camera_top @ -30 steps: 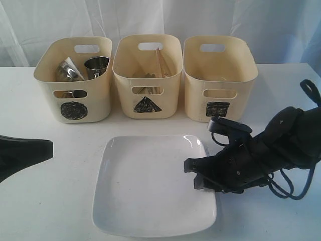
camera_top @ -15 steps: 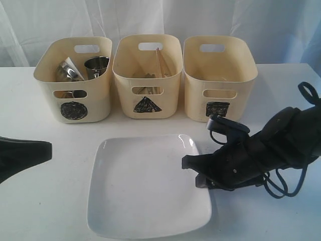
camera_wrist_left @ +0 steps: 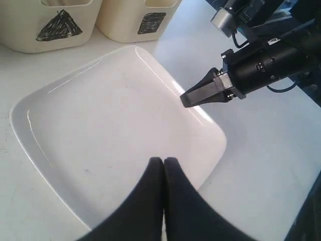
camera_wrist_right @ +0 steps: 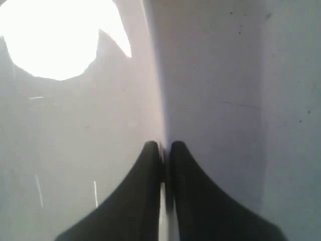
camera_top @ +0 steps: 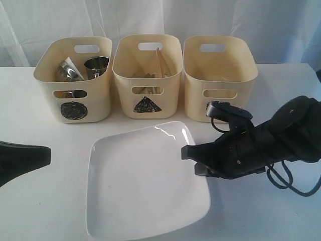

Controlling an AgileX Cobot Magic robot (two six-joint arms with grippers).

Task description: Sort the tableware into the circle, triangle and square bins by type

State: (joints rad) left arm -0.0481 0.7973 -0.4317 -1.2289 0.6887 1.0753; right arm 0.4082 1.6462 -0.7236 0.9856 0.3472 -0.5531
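The large white square plate (camera_top: 145,181) lies in front of the bins with its right side raised off the table. My right gripper (camera_top: 187,155) is shut on the plate's right rim; in the right wrist view the rim of the plate (camera_wrist_right: 75,125) runs in between the fingers of the right gripper (camera_wrist_right: 163,146). My left gripper (camera_top: 48,154) hovers shut and empty at the plate's left, seen in its own view as the left gripper (camera_wrist_left: 163,161) above the plate (camera_wrist_left: 110,115). A steel mug (camera_top: 97,65) stands in the circle bin (camera_top: 73,108). Wooden chopsticks (camera_top: 160,60) lean in the triangle bin (camera_top: 146,103).
The square bin (camera_top: 219,100) stands at the right of the row, just behind my right arm; its contents are hidden. More steel ware (camera_top: 67,71) lies in the circle bin. A cable (camera_top: 293,183) loops under the right arm. A white curtain hangs behind the table.
The right gripper closed on the plate's right rim and lifted it. The plate tilted and slid slightly left. The left gripper stayed put.
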